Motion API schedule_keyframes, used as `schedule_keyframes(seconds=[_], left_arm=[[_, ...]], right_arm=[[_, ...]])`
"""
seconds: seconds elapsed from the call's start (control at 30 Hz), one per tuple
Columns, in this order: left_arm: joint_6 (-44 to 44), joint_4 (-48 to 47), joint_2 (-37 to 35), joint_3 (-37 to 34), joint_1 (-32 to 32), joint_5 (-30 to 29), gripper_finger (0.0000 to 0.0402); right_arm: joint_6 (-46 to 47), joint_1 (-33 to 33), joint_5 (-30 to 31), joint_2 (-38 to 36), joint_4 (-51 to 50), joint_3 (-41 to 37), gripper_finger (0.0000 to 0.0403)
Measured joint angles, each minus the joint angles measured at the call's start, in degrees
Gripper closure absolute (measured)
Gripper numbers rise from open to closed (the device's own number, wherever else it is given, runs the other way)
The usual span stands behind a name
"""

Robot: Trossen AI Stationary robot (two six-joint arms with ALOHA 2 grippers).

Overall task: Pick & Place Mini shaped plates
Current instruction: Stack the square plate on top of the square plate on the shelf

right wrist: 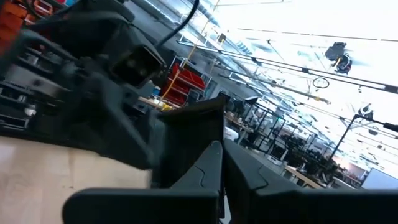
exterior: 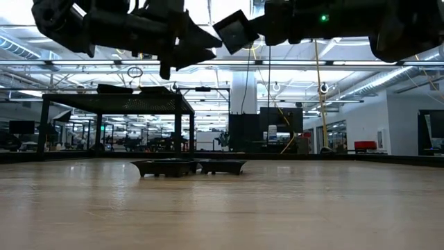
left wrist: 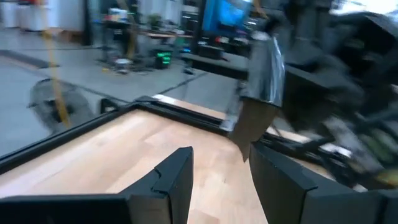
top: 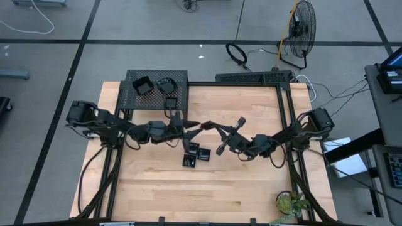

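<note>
The right gripper [top: 210,126] is clamping one small black plate [exterior: 235,31] above the desk's [top: 251,182] middle, meeting the left gripper [top: 193,127], whose fingers [left wrist: 171,180] are standing apart, gripping nothing. Three plates [top: 196,155] are lying mid-desk; three [top: 158,88] are sitting on the mesh rack [top: 182,78] at the far-left corner.

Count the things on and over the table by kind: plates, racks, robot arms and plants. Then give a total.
Plates: 7 (3 on the rack, 3 on the table, 1 in the right claw)
Rack: 1
Robot arms: 2 (left, right)
Plant: 1
Total: 11
</note>
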Motion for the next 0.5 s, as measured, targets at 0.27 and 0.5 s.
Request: schedule_keyframes(seconds=[0.27,0.5], left_arm=[[2.06,3.03,0.02,0.13,-0.62,1.38,0.0240],[2.38,2.36,0.02,2.28,-1.38,1.16,0.0240]], right_arm=[[0.86,0.00,-1.45,0.00,0.00,0.00,0.0403],[1.51,0.00,-1.51,-0.02,0.15,0.00,0.0403]])
